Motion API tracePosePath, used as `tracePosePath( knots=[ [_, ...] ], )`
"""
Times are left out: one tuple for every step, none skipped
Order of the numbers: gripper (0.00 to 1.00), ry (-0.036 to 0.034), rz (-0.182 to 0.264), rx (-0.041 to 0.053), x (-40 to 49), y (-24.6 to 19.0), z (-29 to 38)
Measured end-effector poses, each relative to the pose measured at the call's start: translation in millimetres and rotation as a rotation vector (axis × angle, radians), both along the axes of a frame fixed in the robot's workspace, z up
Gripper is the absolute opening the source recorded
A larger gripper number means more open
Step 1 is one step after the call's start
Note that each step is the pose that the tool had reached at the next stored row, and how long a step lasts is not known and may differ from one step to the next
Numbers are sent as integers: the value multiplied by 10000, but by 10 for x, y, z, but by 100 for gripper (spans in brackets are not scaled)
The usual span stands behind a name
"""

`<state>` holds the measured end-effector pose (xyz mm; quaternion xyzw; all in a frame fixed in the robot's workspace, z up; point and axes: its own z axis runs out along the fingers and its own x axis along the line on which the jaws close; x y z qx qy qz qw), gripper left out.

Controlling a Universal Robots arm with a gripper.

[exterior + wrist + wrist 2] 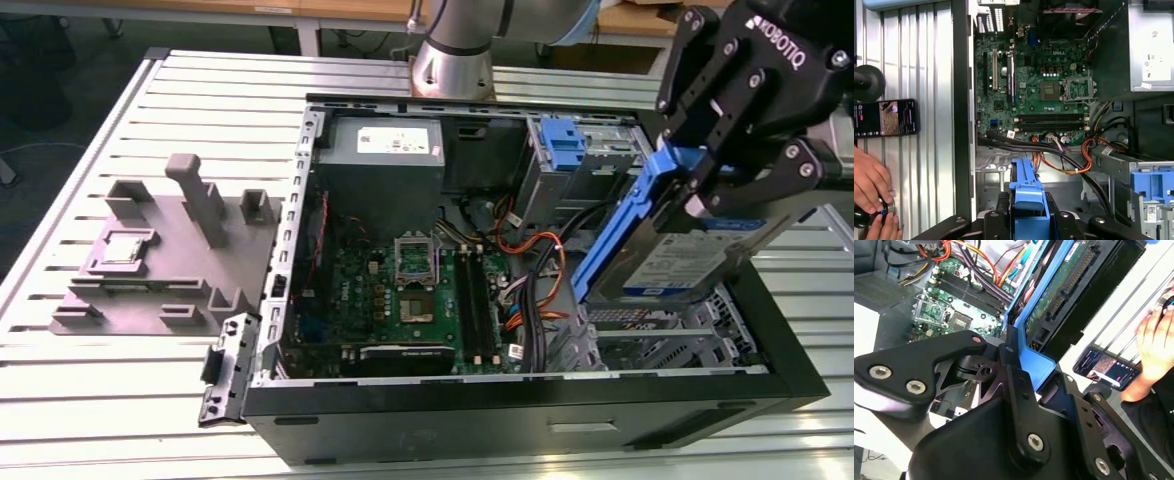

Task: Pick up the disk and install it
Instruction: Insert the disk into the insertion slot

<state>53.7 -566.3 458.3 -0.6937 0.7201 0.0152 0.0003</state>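
Presently the disk [687, 255] hangs tilted on edge over the corner of the computer case [534, 405] that houses the metal drive bay [667, 335]. It is not seated, and whether its lower end touches the bay cannot be told. The gripper [705, 180] is closed on the upper end of the disk's blue carrier, pinching the frame from both sides.

Toward the middle of the case lies the motherboard [400, 290]. Orange and black cables [534, 255] run between it and the bay, just beside the disk's lower edge.

Outside the case, a phone [886, 118] lies on the slatted table [200, 90] with a person's hand [869, 182] near it. A grey fixture [147, 260] stands on the opposite side.

Assessment: the step in hand appears to be presenting the disk to the bay. Sound execution requires the carrier rails parallel to the bay guides, the tilt removed ahead of contact, the cables kept clear, and a grip firm enough to prevent pivoting.
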Motion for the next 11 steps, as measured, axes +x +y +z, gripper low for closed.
tracePosePath(
  knots=[
    [37, 0, 0, 1, 16, -9, -9],
    [37, 0, -1, 1, 37, -14, -19],
    [37, 0, -1, 1, 61, -17, -28],
    [37, 0, 0, -1, 83, -19, -38],
    [37, 0, 0, -1, 102, -20, -48],
    [37, 0, 0, -1, 118, -21, -58],
    [37, 0, 0, 0, 131, -22, -69],
    [37, 1, 1, -2, 140, -21, -77],
    [37, 1, 0, -2, 149, -22, -85],
    [37, 0, 1, -1, 159, -22, -94],
    [37, 0, 1, 0, 168, -22, -103]
  ],
)
